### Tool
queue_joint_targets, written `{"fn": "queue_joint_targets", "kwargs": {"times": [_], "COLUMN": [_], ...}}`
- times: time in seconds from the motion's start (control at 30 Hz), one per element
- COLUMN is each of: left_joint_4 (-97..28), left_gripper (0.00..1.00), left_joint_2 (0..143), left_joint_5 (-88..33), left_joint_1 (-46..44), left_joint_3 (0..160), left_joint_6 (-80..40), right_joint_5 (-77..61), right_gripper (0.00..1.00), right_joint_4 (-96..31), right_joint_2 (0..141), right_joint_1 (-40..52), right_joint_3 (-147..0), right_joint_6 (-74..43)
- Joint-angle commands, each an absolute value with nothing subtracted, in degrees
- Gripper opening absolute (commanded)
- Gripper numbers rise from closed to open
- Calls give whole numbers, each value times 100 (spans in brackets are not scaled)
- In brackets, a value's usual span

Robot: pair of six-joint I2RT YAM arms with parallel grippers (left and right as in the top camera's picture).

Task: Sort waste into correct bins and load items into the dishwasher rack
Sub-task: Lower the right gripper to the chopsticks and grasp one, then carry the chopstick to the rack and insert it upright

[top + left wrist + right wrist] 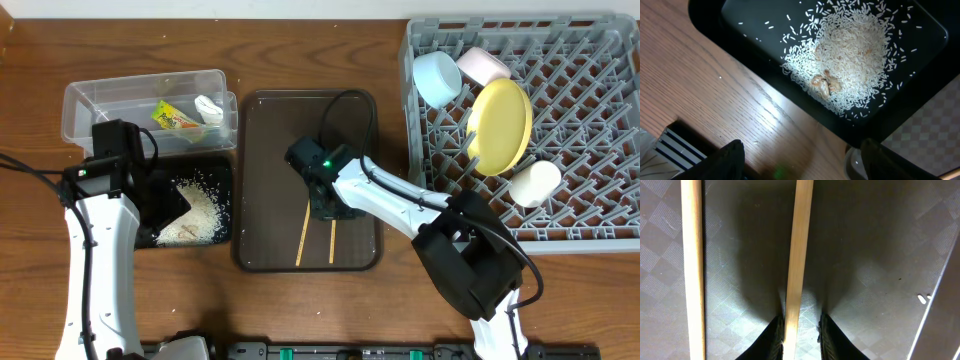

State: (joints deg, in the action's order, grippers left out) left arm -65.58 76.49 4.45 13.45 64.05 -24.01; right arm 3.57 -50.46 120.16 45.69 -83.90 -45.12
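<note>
Dishwasher rack [520, 238] at 2 o'clock loaded, waste [195, 212] binned; chopsticks [303, 232] outstanding, one straddled by barely-parted right gripper [800, 325]; left gripper [802, 150] held wide, empty.

brown wood-grain table [320, 50] [715, 90], glossy where light falls on it, dark brown rectangular serving tray [262, 150] [880, 240] with rounded corners and raised rim lying mid-table, its surface embossed with a fine checker pattern
</note>
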Motion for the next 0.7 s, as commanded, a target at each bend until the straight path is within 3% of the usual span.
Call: {"fn": "queue_joint_targets", "kwargs": {"times": [0.0, 0.43, 0.67], "left_joint_4": [-6576, -6576, -6595], "left_gripper": [77, 77, 77], "left_joint_2": [7607, 7607, 7607], "left_joint_5": [451, 449, 451], "left_joint_1": [1376, 1376, 1376], "left_joint_3": [6399, 6399, 6399], "left_joint_6": [-2432, -2432, -2432], "right_joint_5": [231, 204, 189], "right_gripper": [21, 1, 1], "right_joint_4": [-5122, -5035, -5116], "right_joint_2": [12202, 12195, 11828], "right_joint_1": [4733, 4733, 4445], "right_joint_3": [-8294, -8082, -8333], "right_joint_6": [-4755, -4971, -4451]}}
